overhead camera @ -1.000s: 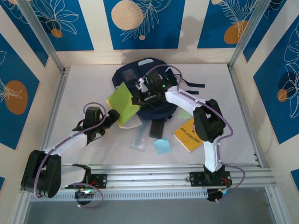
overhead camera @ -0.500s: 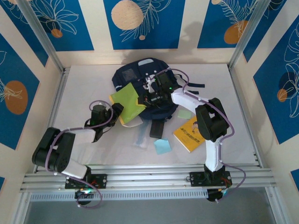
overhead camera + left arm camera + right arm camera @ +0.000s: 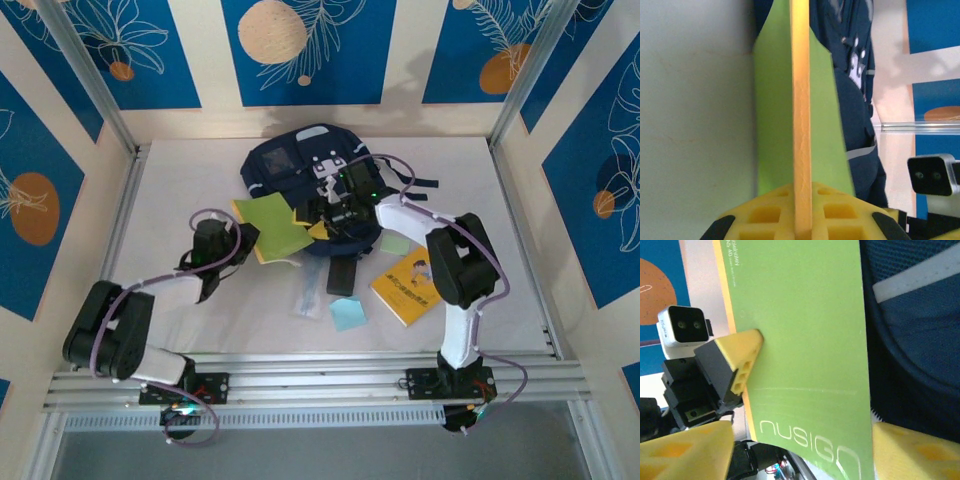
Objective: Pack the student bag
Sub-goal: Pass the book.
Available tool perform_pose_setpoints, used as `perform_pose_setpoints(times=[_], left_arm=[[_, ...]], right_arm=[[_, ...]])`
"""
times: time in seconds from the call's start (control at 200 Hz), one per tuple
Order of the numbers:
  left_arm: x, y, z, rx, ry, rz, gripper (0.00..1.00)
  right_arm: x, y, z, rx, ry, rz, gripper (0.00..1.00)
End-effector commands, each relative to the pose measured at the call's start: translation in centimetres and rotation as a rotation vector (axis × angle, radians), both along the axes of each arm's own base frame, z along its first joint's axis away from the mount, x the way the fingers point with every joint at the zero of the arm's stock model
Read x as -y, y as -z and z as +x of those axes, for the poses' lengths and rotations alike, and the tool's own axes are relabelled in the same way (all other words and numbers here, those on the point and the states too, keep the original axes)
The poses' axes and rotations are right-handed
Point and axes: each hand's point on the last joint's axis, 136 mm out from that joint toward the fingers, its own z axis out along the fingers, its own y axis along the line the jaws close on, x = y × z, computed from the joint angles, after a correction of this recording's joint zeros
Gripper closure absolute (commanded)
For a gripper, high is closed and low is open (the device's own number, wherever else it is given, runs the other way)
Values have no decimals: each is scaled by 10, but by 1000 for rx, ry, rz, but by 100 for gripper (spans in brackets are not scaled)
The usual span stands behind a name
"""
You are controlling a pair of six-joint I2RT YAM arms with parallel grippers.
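Note:
The student bag (image 3: 300, 160), dark navy with a grey front patch, lies at the back middle of the table; its fabric also shows in the wrist views (image 3: 856, 115) (image 3: 920, 325). A green notebook (image 3: 272, 225) with yellow edges lies just in front of the bag's left side. My left gripper (image 3: 243, 238) is shut on the notebook's near-left edge, which runs edge-on (image 3: 801, 125) between its yellow fingers. My right gripper (image 3: 320, 213) stands open at the notebook's right side, its fingers (image 3: 687, 450) apart on either side of the green cover (image 3: 805, 340).
In front of the bag lie a black flat object (image 3: 341, 275), a clear plastic packet (image 3: 308, 297), a blue note pad (image 3: 348, 314), a pale green pad (image 3: 395, 244) and an orange-yellow book (image 3: 405, 288). Metal rails edge the table.
My left gripper closed on the notebook's edge while my right gripper opened and let it go. The notebook dropped from a tilted pose to lie flatter.

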Motion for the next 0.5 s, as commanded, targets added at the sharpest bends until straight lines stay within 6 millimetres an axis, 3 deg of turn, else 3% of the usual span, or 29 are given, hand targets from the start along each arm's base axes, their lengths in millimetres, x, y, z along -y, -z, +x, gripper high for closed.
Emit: perform_pose_setpoints(times=[0.0,0.165,0.35,0.49], left_arm=[[-18,-55,10,76,-25,111,93],[-34,-93,13,123,-62,228,94],[-27,-110,34,180,-109,118,100],[-22,-123,46,239,-175,51,100]], right_arm=[[19,-19,-8,64,45,-66,6],[17,-27,-22,72,52,-60,1],[-17,-41,-40,-4,83,68,1],[-41,-61,-33,-65,197,225,1]])
